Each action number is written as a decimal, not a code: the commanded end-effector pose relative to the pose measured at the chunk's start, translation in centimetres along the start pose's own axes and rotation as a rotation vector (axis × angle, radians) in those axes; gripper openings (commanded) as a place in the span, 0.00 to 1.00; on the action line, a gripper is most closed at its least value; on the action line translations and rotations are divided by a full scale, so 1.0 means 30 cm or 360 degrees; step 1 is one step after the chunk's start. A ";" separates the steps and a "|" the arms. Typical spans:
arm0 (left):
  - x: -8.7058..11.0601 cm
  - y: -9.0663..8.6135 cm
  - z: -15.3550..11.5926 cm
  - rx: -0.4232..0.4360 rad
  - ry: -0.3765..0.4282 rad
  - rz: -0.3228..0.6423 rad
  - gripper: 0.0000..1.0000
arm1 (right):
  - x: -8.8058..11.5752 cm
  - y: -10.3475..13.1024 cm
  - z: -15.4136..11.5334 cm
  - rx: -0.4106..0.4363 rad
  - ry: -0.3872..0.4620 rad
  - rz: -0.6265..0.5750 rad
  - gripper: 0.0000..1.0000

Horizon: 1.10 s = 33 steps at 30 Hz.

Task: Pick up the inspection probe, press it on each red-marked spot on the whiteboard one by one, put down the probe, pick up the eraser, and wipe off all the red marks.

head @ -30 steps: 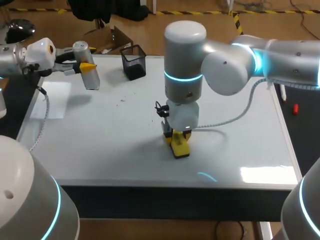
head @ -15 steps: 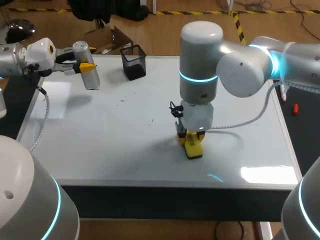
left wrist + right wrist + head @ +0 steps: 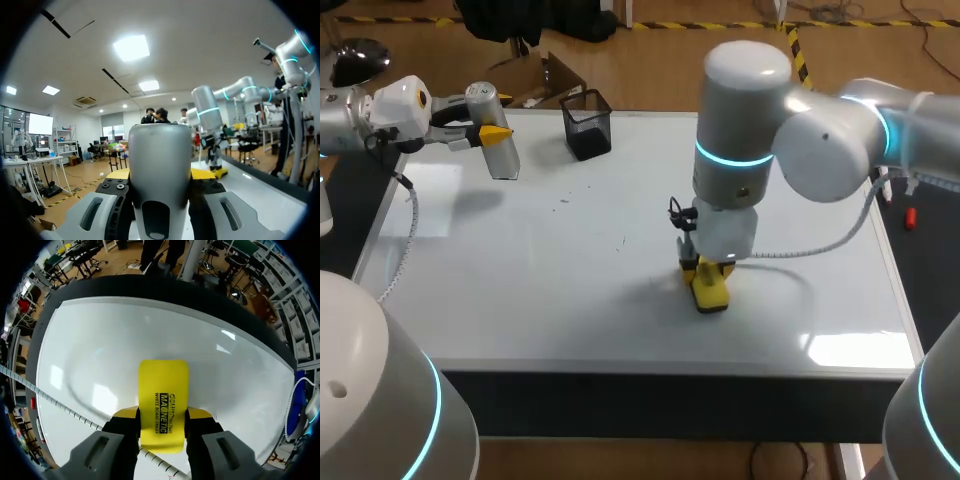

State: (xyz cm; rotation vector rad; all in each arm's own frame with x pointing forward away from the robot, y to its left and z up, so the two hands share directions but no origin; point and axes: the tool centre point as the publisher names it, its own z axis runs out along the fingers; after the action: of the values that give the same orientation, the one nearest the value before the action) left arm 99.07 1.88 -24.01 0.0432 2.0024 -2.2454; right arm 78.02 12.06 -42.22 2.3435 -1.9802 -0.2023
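Yellow eraser (image 3: 709, 291): one only, set flat-end down on the whiteboard (image 3: 520, 290), right of its middle and toward the near edge. Right gripper (image 3: 703, 268) comes straight down onto it; in the right wrist view the eraser (image 3: 163, 402) sits between the two yellow tips, both pressing its sides, jaws closed just to the eraser's width, and it reaches out past them onto the board. Probe (image 3: 492, 130): one, a silver cylinder, not on the table but held up over the far left corner by the left gripper (image 3: 485, 133); in the left wrist view the probe (image 3: 160, 170) fills the space between the fingers, jaws clamped on it from both sides. Progress, as I judge it: the wiping stage is under way, eraser in contact with the board. Red marks counted on the board: none that I can make out. Only two faint dark specks (image 3: 563, 201) show left of the middle, colour too small to tell; anything under the right arm is hidden. So the pressing step looks finished and the wipe is near done or done, but the probe has not been set down as the task asks. Likely left: a check pass over the specks, putting the eraser down, putting the probe down. Other things: one black mesh cup (image 3: 587, 124) at the far edge, well apart from both grippers.
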 end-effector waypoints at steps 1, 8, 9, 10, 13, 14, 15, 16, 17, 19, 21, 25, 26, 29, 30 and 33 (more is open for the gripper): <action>0.001 -0.004 0.000 -0.0001 -0.0001 0.0003 0.00 | 0.052 0.024 -0.105 0.0043 -0.0027 -0.0018 0.00; 0.001 -0.004 0.000 -0.0001 -0.0001 0.0003 0.00 | 0.096 0.009 -0.110 0.0022 -0.0028 0.0027 0.00; 0.001 -0.004 0.000 -0.0001 -0.0001 0.0003 0.00 | 0.107 0.008 -0.107 0.0031 -0.0049 0.0044 0.00; 0.001 -0.004 0.000 -0.0001 -0.0001 0.0003 0.00 | 0.116 0.010 -0.106 0.0030 -0.0067 0.0048 0.00; 0.001 -0.004 0.000 -0.0001 -0.0001 0.0003 0.00 | 0.155 0.013 -0.105 0.0036 -0.0073 0.0099 0.00; 0.001 -0.004 0.000 -0.0001 -0.0001 0.0003 0.00 | 0.169 0.013 -0.107 0.0038 -0.0066 0.0117 0.00; 0.001 -0.004 0.000 -0.0001 -0.0001 0.0003 0.00 | 0.182 0.013 -0.108 0.0038 -0.0066 0.0124 0.00; 0.001 -0.004 0.000 -0.0001 -0.0001 0.0003 0.00 | 0.196 0.012 -0.111 0.0040 -0.0085 0.0142 0.00; 0.001 -0.004 0.000 -0.0001 -0.0001 0.0003 0.00 | 0.212 0.009 -0.113 0.0042 -0.0086 0.0163 0.00; 0.001 -0.004 0.000 -0.0001 -0.0001 0.0003 0.00 | 0.238 0.004 -0.115 0.0041 -0.0083 0.0185 0.00; 0.001 -0.004 0.000 -0.0001 -0.0001 0.0003 0.00 | 0.267 -0.005 -0.118 0.0042 -0.0096 0.0205 0.00; 0.001 -0.004 0.000 -0.0001 -0.0001 0.0003 0.00 | 0.322 -0.032 -0.123 0.0043 -0.0116 0.0241 0.00; 0.001 -0.004 0.000 -0.0001 -0.0001 0.0003 0.00 | 0.335 -0.040 -0.123 0.0040 -0.0123 0.0242 0.00; 0.001 -0.004 0.000 -0.0001 -0.0001 0.0003 0.00 | 0.368 -0.067 -0.122 0.0027 -0.0146 0.0259 0.00; 0.001 -0.004 0.000 -0.0001 -0.0001 0.0003 0.00 | 0.377 -0.077 -0.122 0.0025 -0.0146 0.0265 0.00; 0.001 -0.004 0.000 -0.0001 -0.0001 0.0003 0.00 | 0.406 -0.111 -0.120 0.0017 -0.0159 0.0283 0.00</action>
State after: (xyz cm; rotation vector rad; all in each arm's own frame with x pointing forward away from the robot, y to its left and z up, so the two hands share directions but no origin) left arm 99.08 1.88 -24.01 0.0432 2.0024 -2.2455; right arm 82.68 1.36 -39.49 2.1890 -2.2261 -0.2754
